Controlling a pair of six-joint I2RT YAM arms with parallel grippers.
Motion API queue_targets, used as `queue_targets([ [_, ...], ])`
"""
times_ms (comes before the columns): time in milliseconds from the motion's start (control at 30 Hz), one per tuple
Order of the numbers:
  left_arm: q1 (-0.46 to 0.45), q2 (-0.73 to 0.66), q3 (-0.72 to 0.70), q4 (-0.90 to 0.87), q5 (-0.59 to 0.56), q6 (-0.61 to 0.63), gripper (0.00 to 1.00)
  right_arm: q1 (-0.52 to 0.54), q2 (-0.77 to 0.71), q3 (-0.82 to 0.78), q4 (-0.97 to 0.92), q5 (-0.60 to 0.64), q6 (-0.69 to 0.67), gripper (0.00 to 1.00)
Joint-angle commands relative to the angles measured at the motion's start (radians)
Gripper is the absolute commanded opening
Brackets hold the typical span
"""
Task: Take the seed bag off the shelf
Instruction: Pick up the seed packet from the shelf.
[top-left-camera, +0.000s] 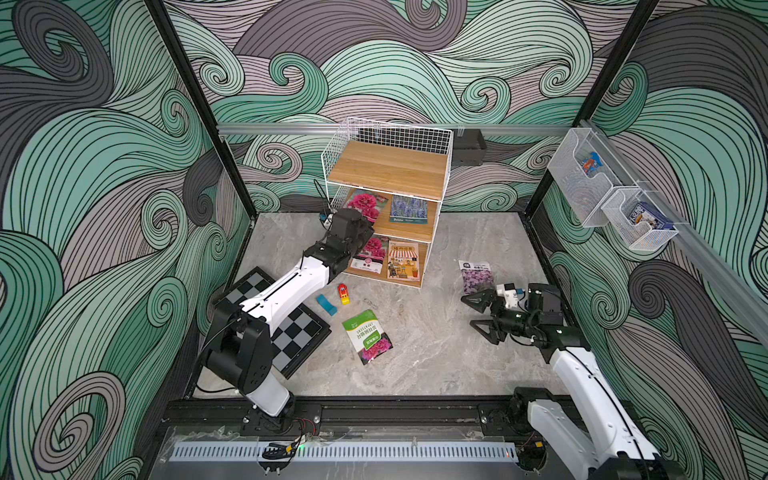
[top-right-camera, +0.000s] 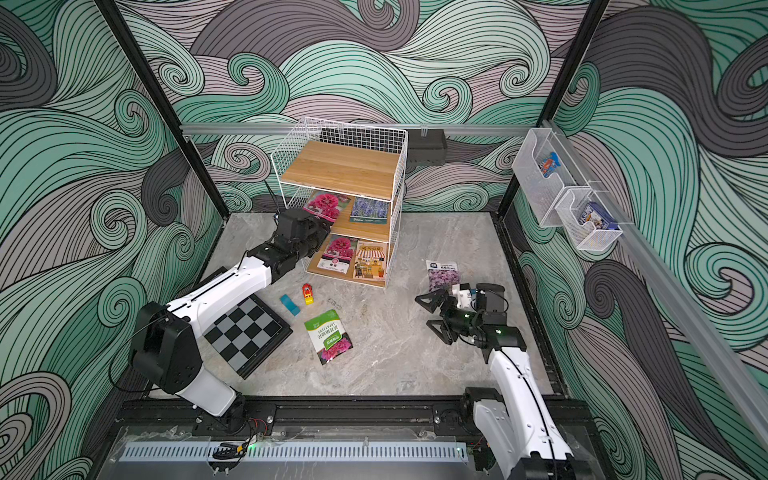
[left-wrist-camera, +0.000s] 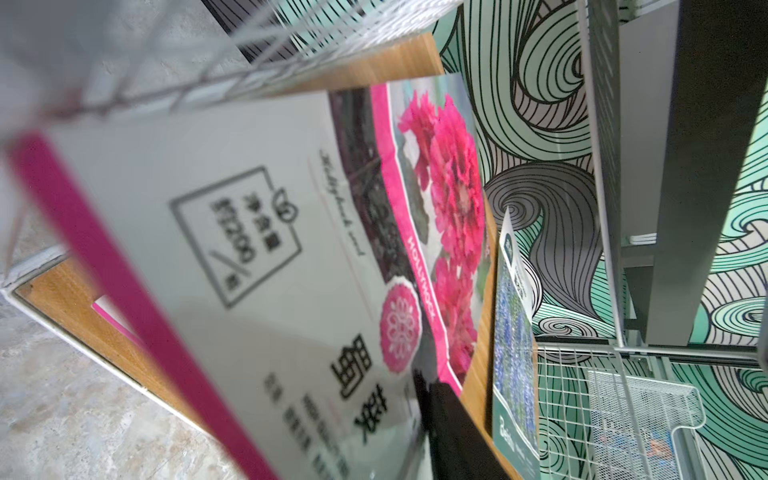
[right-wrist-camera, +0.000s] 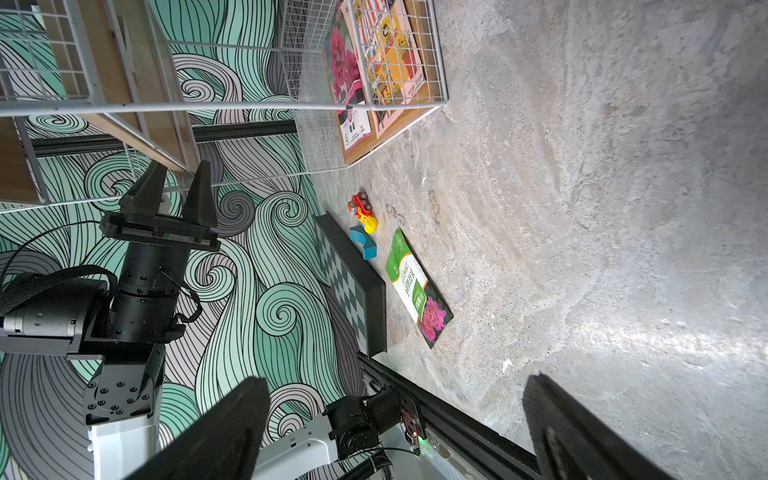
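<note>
i see the left gripper at the shelf's middle board, jaws narrow by the pink "hollyhock" seed bag lying there, though i cannot tell if they hold it; the right gripper gapes wide, right of the shelf.

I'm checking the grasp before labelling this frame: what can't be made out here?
- Left tool: its own wrist hides the tips in both top views, so its hold on the pink seed bag is unclear.
- That bag's small print: blurred, too near, left wrist view.
- Mesh bins' contents: too small, top views.
</note>
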Motion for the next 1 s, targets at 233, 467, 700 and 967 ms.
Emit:
queue_targets([
  [233,0.006,-0.044,0.044,-0.073,0.107,0.016,0.19,0.005,-0.002,-0.005,-0.011,0.003,0.001,0.99],
  [467,0.004,-0.070,0.030,-0.082,0.160,-0.002,0.17,0.005,-0.015,-0.014,-0.011,0.000,0.005,0.99],
  [700,-0.001,-0.166,-0.037,-0.103,0.144,-0.037,0.00,0.005,-0.025,-0.023,-0.010,-0.001,0.009,0.99],
  [967,-0.048,-0.422,-0.118,-0.295,0.043,-0.091,0.00,0.005,-0.020,-0.009,-0.008,0.009,0.009,0.99],
])
